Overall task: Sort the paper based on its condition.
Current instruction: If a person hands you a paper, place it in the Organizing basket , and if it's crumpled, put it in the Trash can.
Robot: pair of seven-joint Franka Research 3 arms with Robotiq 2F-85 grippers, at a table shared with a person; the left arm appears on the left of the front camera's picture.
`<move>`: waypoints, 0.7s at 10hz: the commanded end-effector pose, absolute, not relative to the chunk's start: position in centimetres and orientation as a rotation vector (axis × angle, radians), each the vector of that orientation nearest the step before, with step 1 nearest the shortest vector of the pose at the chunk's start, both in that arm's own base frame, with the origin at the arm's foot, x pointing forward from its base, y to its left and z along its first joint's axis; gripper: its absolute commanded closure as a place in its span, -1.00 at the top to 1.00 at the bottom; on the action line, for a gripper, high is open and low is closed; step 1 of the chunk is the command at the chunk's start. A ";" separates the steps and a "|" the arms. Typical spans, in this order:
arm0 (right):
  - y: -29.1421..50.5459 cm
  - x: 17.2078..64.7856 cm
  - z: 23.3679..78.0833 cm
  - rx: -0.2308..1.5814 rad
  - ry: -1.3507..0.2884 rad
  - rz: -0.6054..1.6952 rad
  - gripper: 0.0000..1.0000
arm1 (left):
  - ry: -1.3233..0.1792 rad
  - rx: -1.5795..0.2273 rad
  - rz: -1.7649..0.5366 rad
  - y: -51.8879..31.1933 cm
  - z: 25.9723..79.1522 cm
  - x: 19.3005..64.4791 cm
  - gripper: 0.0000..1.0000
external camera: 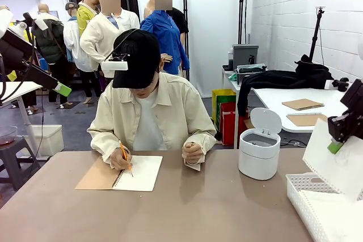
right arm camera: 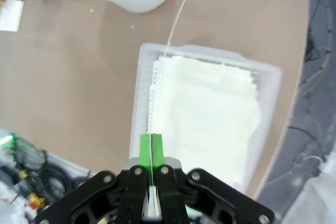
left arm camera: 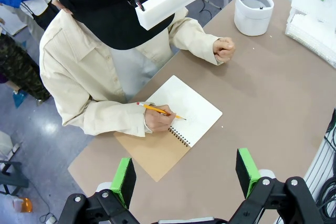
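Note:
My right gripper (external camera: pixel 336 146) is shut on one off-white sheet of paper (external camera: pixel 333 165), which hangs tilted over the white lattice basket (external camera: pixel 303 199). In the right wrist view this sheet (right arm camera: pixel 176 20) shows edge-on as a thin line rising from the pressed-together green pads (right arm camera: pixel 151 150). Below it, several sheets (right arm camera: pixel 210 108) lie stacked in the basket (right arm camera: pixel 138 93). My left gripper (left arm camera: pixel 185 177) is open with nothing between its fingers, high above the near left part of the table. In the front view it (external camera: pixel 59 88) hangs at the upper left.
A person at the far side writes with a pencil (external camera: pixel 126 164) in an open spiral notebook (external camera: pixel 139 173), the other hand (external camera: pixel 193 152) in a fist on the table. A white round bin (external camera: pixel 259 152) with its lid up stands left of the basket.

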State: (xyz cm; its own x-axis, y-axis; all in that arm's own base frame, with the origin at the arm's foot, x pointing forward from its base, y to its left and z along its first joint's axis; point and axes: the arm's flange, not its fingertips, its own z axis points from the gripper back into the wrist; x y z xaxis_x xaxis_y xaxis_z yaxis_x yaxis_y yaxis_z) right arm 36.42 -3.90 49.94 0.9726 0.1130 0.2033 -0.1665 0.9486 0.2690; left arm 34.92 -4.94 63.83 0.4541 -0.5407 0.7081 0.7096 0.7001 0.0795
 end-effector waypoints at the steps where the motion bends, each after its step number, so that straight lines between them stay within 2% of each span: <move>1: -3.7 34.6 48.2 0.358 -0.204 0.149 -1.00 | -0.778 -0.243 -0.779 -4.9 63.8 34.9 1.00; 4: -4.7 31.2 47.5 0.387 -0.202 0.110 -1.00 | -0.778 -0.243 -0.779 -4.9 63.8 34.9 1.00; 7: -5.4 28.6 44.1 0.418 -0.188 0.050 -1.00 | -0.778 -0.243 -0.779 -4.9 63.8 34.9 1.00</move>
State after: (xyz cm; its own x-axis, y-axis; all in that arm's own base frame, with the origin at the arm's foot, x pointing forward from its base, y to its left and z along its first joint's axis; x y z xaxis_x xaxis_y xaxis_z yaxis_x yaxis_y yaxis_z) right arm 31.74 -6.42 48.39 0.9791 0.0259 0.2017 -0.1014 0.9219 0.3740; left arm 34.92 -4.94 63.83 0.4541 -0.5407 0.7081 0.7096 0.7001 0.0795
